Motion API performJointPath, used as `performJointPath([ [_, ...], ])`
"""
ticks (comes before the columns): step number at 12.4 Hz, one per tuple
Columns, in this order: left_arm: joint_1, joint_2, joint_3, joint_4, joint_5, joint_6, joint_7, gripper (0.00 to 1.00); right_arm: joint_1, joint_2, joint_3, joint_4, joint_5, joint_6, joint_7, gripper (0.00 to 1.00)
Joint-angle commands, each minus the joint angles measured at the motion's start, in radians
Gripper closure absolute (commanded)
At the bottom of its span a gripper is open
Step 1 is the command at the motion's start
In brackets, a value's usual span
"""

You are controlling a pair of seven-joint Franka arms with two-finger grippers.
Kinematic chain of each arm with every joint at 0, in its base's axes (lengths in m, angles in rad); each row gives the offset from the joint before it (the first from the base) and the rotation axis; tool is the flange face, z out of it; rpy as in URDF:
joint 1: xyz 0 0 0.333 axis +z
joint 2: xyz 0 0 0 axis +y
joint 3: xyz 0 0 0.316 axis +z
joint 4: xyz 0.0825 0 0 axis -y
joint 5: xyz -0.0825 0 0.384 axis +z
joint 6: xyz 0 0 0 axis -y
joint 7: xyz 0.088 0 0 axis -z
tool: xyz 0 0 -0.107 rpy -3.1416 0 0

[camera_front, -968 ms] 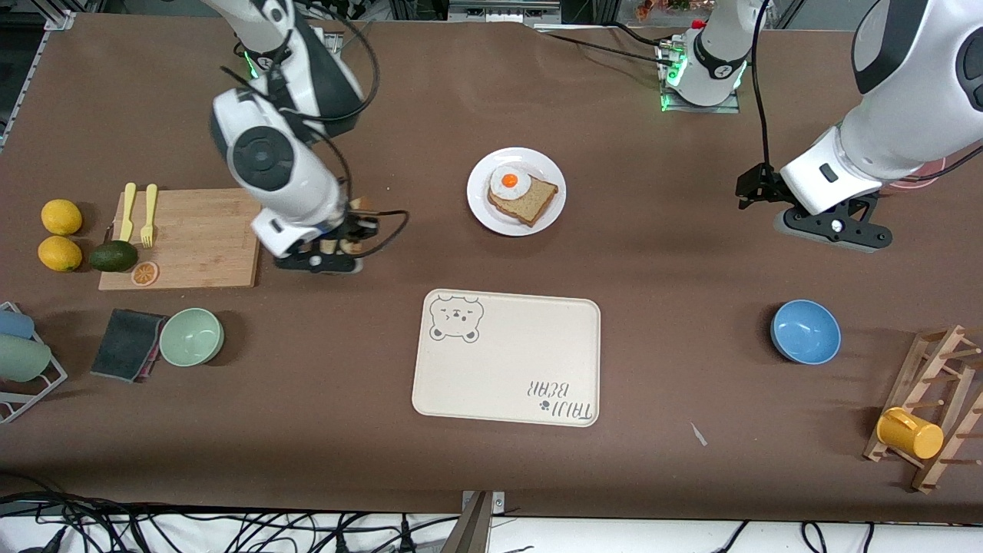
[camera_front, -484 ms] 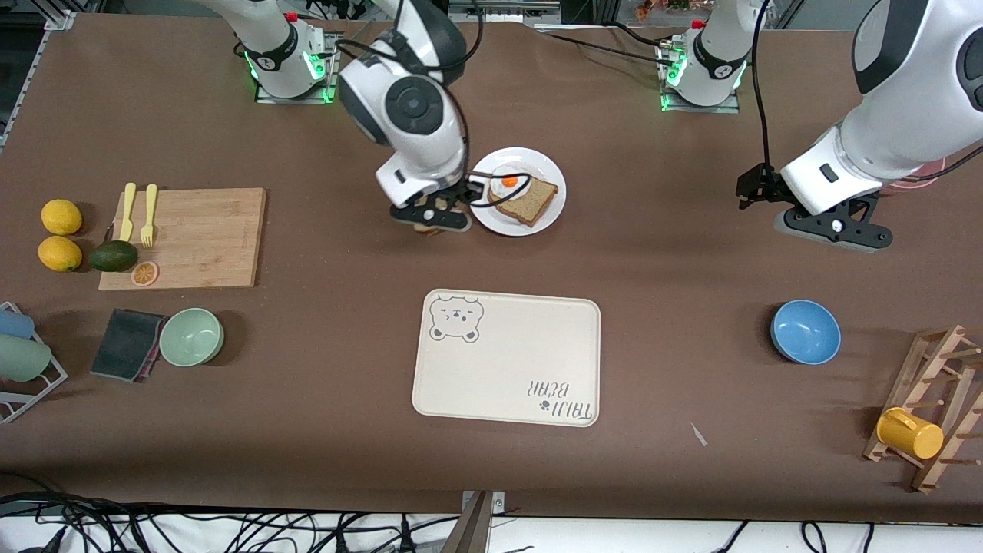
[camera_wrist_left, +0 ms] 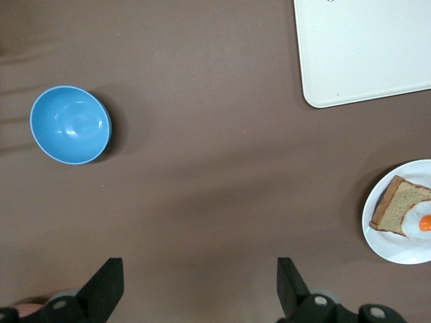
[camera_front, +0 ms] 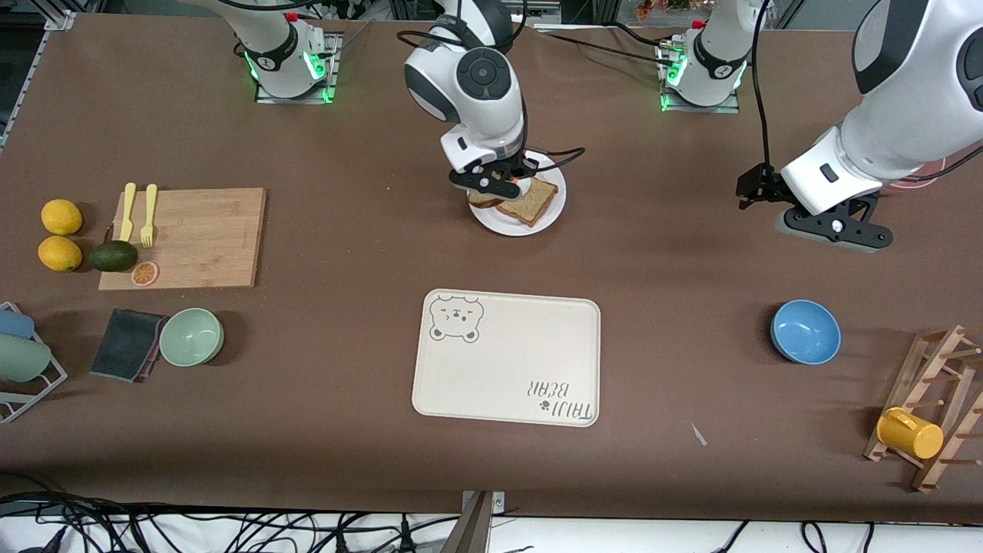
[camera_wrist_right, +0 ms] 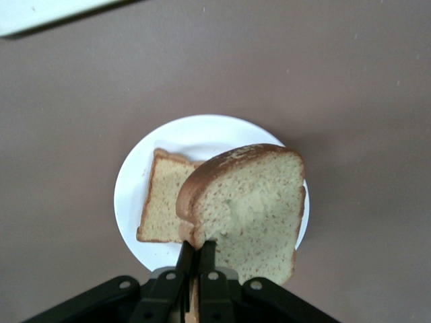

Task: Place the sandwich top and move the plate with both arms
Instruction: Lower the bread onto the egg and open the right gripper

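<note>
Your right claw [camera_wrist_right: 195, 266] is pinched tight on one edge of the sandwich top [camera_wrist_right: 246, 208], which hangs directly over the plate [camera_wrist_right: 135, 202], covering the egg and part of the lower bread slice [camera_wrist_right: 161, 202] beneath it. From the front the same right claw [camera_front: 491, 183] sits over the plate [camera_front: 551, 213] edge toward the right arm's end of the counter [camera_front: 307, 430].

Expect the slice to be light and soft: held by a thin edge like this, it will likely flop or tear if you swing it, so lower it gently and let go only once it lies flat. Its crust looks like the firmest place to keep hold of.

Your left claw [camera_wrist_left: 195, 296] waits with its fingers [camera_wrist_left: 108, 282] spread wide, empty, over bare counter; the blue bowl [camera_wrist_left: 71, 124] and a corner of the cream tray [camera_wrist_left: 363, 54] lie out ahead of it, well apart.

The plate looks stiff, smooth and probably slippery; take it by opposite rims, one claw each, and keep it level so the sandwich doesn't slide.
</note>
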State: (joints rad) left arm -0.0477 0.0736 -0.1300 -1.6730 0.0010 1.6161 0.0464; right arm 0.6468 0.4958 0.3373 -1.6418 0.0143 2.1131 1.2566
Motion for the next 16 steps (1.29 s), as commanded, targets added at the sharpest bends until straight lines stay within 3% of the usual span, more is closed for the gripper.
performJointPath([
  [1,0.008,0.003,-0.002,0.019,-0.022,-0.019,0.01,0.0,0.001,0.015,0.034,0.007,0.052,0.019,0.035,1.0],
  [9,0.016,0.003,-0.002,0.018,-0.022,-0.022,0.013,0.0,-0.006,0.102,0.046,-0.006,0.029,0.112,0.027,1.0],
  [11,0.014,0.003,-0.003,0.018,-0.022,-0.021,0.012,0.0,-0.007,0.135,0.043,-0.007,-0.046,0.127,0.026,1.0],
  [13,0.019,0.003,-0.002,0.018,-0.022,-0.024,0.015,0.0,-0.03,0.138,0.034,-0.007,-0.068,0.133,-0.002,0.74],
  [15,0.023,0.003,-0.002,0.018,-0.022,-0.022,0.013,0.0,-0.033,0.141,0.019,-0.004,-0.063,0.139,-0.029,0.0],
  [16,0.023,0.003,-0.002,0.019,-0.022,-0.022,0.015,0.0,-0.033,0.141,0.016,0.0,-0.063,0.148,-0.023,0.0],
])
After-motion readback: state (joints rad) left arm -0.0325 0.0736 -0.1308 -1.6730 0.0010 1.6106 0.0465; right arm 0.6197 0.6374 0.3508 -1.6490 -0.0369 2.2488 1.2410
